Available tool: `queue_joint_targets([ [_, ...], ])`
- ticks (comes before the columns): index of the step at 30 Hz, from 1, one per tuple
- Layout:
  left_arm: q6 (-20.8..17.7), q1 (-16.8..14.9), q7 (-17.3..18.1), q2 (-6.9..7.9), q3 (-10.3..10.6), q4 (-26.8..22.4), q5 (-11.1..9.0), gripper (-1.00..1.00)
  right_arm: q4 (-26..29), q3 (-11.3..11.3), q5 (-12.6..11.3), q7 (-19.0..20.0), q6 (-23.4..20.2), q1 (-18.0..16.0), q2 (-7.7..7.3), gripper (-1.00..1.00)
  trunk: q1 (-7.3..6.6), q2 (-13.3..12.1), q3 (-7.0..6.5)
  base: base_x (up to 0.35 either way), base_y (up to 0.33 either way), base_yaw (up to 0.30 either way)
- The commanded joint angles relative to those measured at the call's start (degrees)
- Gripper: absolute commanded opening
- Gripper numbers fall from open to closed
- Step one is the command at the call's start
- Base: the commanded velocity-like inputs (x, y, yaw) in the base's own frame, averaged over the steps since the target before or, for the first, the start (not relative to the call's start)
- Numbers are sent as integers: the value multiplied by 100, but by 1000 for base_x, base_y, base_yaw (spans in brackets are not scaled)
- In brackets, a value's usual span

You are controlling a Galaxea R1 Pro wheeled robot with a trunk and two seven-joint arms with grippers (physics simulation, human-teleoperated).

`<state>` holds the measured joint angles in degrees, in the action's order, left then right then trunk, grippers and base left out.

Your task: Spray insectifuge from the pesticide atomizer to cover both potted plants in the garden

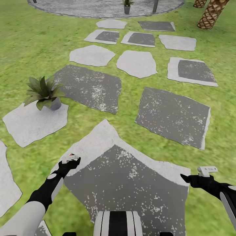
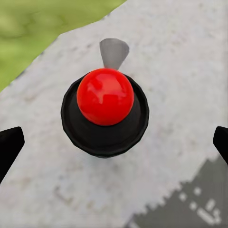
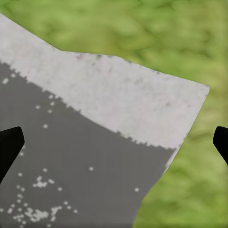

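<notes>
While the left claw (image 1: 69, 160) is open over the spray bottle (image 1: 71, 158) standing on a stepping stone (image 1: 124, 177), the nozzle faces ahead toward the lawn, which looks like a pose for grasping and not yet a carrying one. The head view shows only a speck of the bottle's red at the claw. The left wrist view looks straight down on the bottle (image 2: 105, 115): red tip centred on a round black body, dark fingertips (image 2: 9, 148) at both edges. The jaws do not press the bottle in that view; since it stands on the stone between spread fingertips, I judge it not yet gripped.

Right claw (image 1: 193, 178) hovers empty over the stone's corner; its wrist view shows fingertips (image 3: 9, 147) spread wide, nothing between them.

Nearer potted plant (image 1: 44, 92) sits on a pale stone ahead-left, well apart from the nozzle. Second plant (image 1: 127, 6) stands far off on the paved patio (image 1: 82, 8). Judgement: closing the left claw on the bottle comes next.
</notes>
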<state>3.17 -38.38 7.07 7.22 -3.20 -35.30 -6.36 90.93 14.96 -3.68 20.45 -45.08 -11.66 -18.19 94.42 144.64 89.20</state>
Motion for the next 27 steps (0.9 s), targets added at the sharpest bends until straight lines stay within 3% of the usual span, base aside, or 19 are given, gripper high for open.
queue_joint_targets([
  [1, 4, -2, 45, -1, -14, 5, -59, 100, 4, 6, -37, 3, -36, -3, 0, 100, -1, 1, 3, 0, 0, 0],
  [27, 8, -2, 41, -13, -11, 5, -62, 100, 4, 6, -36, 3, -39, -6, 0, 100, -1, 1, 36, 17, 12, 8],
])
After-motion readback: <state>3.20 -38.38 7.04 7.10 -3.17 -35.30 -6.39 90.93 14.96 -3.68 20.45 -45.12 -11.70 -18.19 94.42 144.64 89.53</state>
